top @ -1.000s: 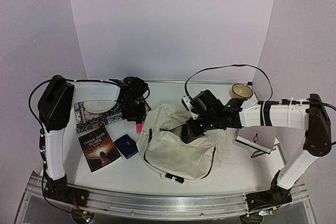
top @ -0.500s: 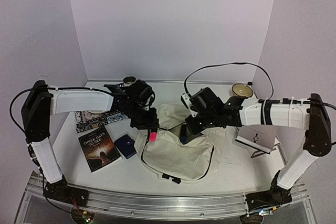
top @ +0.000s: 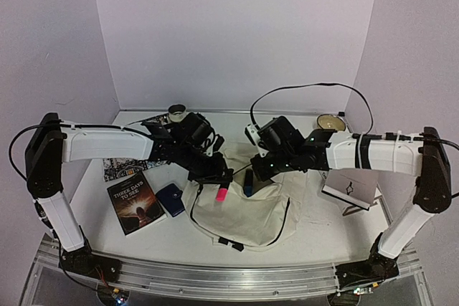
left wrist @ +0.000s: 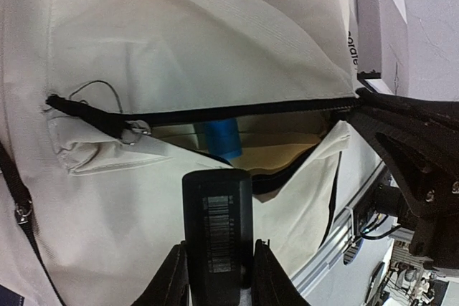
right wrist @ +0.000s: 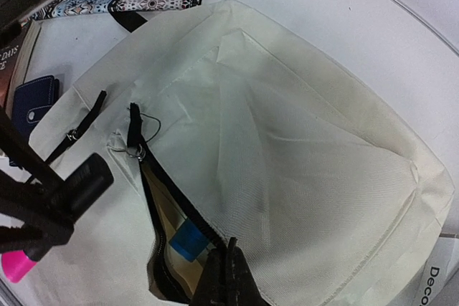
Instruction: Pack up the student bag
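The student bag (top: 251, 214), cream with black zippers, lies in the middle of the table with its top zipper slit gaping. My left gripper (left wrist: 219, 259) is shut on a black marker (left wrist: 216, 213) with a barcode label and a pink end (top: 221, 193), held just in front of the slit. My right gripper (right wrist: 228, 266) is shut on the bag's upper zipper edge (right wrist: 204, 231), lifting it. A blue-capped item (left wrist: 221, 137) sits inside the opening. The bag (right wrist: 323, 141) fills the right wrist view.
A book titled "Three Days to See" (top: 135, 203) and a navy case (top: 172, 198) lie left of the bag. A patterned mat (top: 116, 169) is behind them. A cup, a round tin (top: 330, 122) and a white box (top: 350, 189) stand near the back and right.
My left arm has swung right from over the patterned mat to the bag's opening, carrying the marker. The right gripper has stayed on the zipper edge.
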`<action>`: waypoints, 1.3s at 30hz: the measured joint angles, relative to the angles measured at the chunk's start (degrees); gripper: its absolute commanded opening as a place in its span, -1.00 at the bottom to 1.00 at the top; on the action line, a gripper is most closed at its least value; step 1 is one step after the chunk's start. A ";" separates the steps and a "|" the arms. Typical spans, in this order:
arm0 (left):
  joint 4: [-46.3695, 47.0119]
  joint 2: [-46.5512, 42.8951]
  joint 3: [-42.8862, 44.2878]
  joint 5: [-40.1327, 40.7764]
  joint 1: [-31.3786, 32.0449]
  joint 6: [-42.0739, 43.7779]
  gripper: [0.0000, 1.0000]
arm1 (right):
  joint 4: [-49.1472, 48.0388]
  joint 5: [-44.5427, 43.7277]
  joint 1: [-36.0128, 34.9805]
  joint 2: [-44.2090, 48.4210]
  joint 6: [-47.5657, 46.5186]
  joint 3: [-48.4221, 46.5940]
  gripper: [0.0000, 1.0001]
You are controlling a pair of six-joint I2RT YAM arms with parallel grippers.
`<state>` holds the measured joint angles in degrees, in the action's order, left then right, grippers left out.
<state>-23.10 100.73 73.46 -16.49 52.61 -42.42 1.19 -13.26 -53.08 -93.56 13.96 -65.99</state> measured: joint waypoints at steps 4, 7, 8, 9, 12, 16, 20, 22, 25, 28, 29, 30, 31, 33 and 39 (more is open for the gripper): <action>2.16 0.58 0.05 -2.72 0.76 -0.06 -1.00 | -0.17 0.89 0.00 0.00 0.56 -0.18 -1.00; 2.90 1.86 0.49 -3.90 1.14 -0.06 -1.00 | -0.39 1.57 0.00 0.00 0.95 -0.18 -1.00; 3.17 2.41 0.67 -4.31 1.22 -0.06 -1.00 | -0.48 1.83 0.00 0.00 1.05 -0.18 -1.00; 3.24 3.05 1.03 -4.73 1.32 -0.04 -1.00 | -0.56 1.98 0.00 0.00 1.16 -0.18 -1.00; 3.68 4.90 1.78 -5.49 1.41 -0.02 -1.00 | -0.83 2.45 0.00 0.00 1.44 -0.18 -1.00; 3.69 6.84 2.59 -4.75 1.44 -0.25 -1.00 | -1.15 3.46 0.00 0.00 1.95 -0.18 -1.00; 3.71 7.58 3.87 -1.29 1.45 -1.76 -1.00 | -1.75 4.52 0.00 0.02 2.65 0.06 -1.00; 4.29 7.59 4.83 0.66 1.45 -2.86 -1.00 | -2.38 5.13 0.00 0.07 3.01 0.44 -1.00; 6.11 8.02 6.92 3.80 1.45 -4.46 -1.00 | -3.11 6.08 0.00 0.24 3.60 1.02 -1.00; 7.09 8.81 7.84 5.55 1.53 -5.70 -1.00 | -3.79 6.32 0.11 0.26 4.14 1.34 -1.00; 7.52 9.13 7.92 6.20 1.67 -6.22 -1.00 | -4.00 6.40 0.20 0.26 4.25 1.42 -1.00; 7.97 9.47 7.90 6.92 1.85 -6.97 -1.00 | -4.25 6.54 0.28 0.26 4.42 1.55 -1.00; 8.53 9.82 7.86 7.65 2.03 -7.62 -1.00 | -4.41 6.65 0.34 0.26 4.61 1.66 -1.00; 10.40 10.24 7.32 9.01 2.36 -9.37 -0.96 | -4.71 6.78 0.45 0.26 5.02 1.83 -1.00; 14.71 10.89 5.89 12.30 2.72 -12.84 -0.62 | -5.92 7.08 0.66 0.26 5.91 2.05 -1.00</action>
<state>-8.39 111.61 79.35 -4.18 55.33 -55.26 -4.72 -6.18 -52.42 -93.30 19.87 -63.94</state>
